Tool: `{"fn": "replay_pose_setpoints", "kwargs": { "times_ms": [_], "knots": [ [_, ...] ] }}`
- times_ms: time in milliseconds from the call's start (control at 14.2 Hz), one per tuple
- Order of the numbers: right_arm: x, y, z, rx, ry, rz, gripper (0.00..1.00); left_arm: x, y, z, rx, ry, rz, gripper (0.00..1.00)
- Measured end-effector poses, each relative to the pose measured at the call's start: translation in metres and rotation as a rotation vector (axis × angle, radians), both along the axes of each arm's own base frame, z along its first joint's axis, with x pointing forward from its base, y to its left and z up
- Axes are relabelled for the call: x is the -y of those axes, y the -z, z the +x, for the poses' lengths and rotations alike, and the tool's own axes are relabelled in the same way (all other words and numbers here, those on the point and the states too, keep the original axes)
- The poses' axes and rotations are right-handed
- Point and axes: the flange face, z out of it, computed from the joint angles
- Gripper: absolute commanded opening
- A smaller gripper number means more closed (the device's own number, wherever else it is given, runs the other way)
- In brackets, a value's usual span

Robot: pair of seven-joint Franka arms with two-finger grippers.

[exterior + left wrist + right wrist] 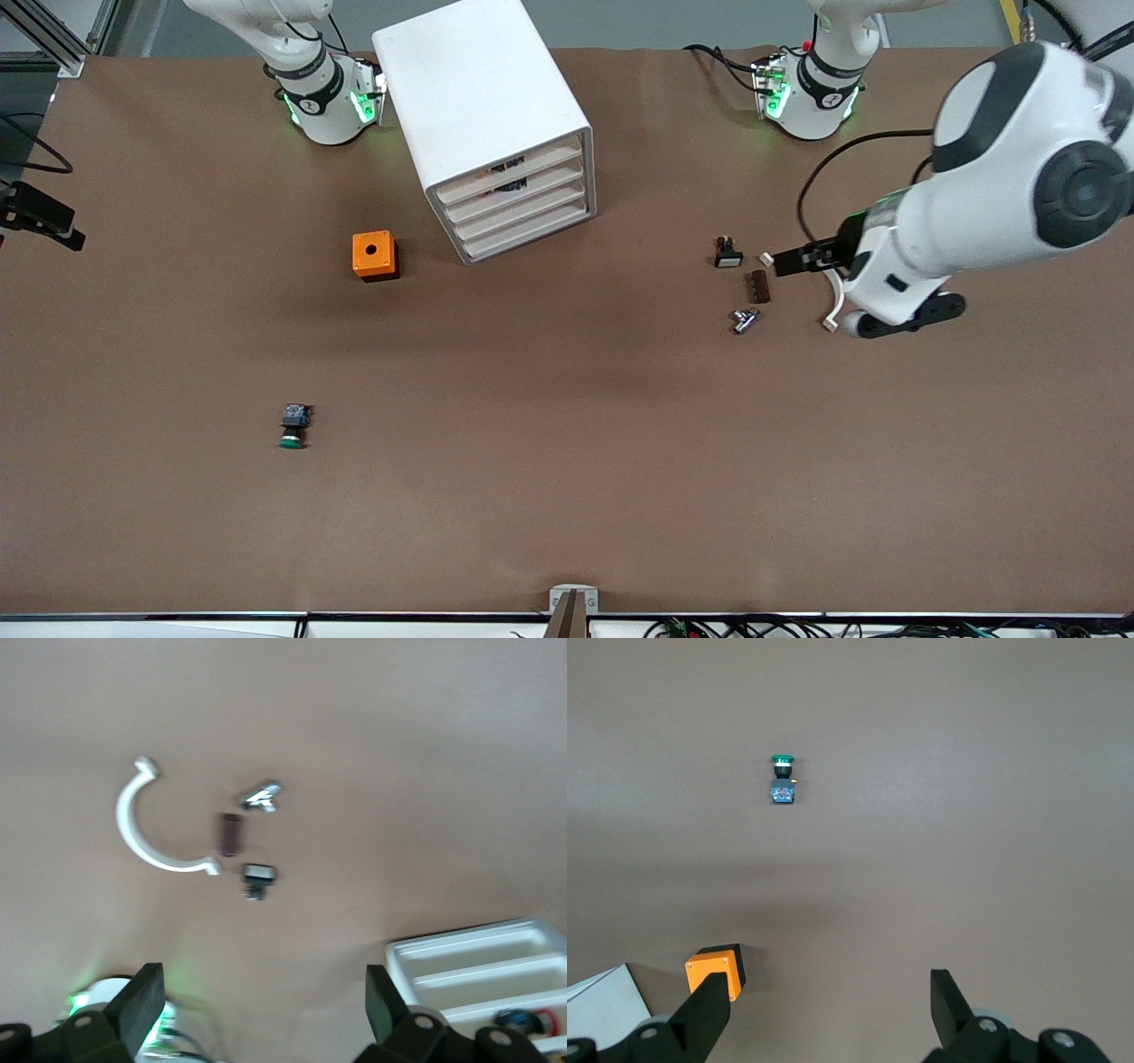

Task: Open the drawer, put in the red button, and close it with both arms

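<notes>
From the front view, the white cabinet (478, 97) sits angled near the robots' bases, its 4 drawers facing the camera; the drawer (523, 188), 2nd from the top, shows a dark speck at its upper edge, so I'd judge it not fully shut. The left gripper (780, 263) hangs over the table by a white clip (833, 306), a brown piece (757, 286) and a metal piece (744, 320); the right gripper is at the far left edge here.

In the left wrist view, the left gripper (261, 1005) has its jaws spread wide and empty; the red button (532, 1020) lies in a cabinet tray, though I cannot tell which 1.

In the right wrist view, the right gripper (828, 1014) is gaping and empty too, over bare table by the orange box (718, 970); the green button (782, 780) lies well apart.

The risk I see: 2 arms pushing unevenly could slide or twist the angled cabinet rather than shut the drawer; a low left arm might also sweep the loose parts.
</notes>
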Motion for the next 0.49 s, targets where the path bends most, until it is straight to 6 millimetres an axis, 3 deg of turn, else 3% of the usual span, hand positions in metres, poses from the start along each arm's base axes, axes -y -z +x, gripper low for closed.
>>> {"fn": "replay_pose_setpoints", "kwargs": {
  "times_ms": [281,492],
  "knots": [
    [0.000,0.001,0.000,-0.003,0.001,0.000,1.00,-0.083,-0.036,-0.017,-0.014,0.118,-0.010,1.00],
    [-0.001,0.004,-0.003,-0.028,0.058,0.013,1.00,-0.140,-0.047,-0.037,-0.006,0.165,-0.037,1.00]
  ]
}}
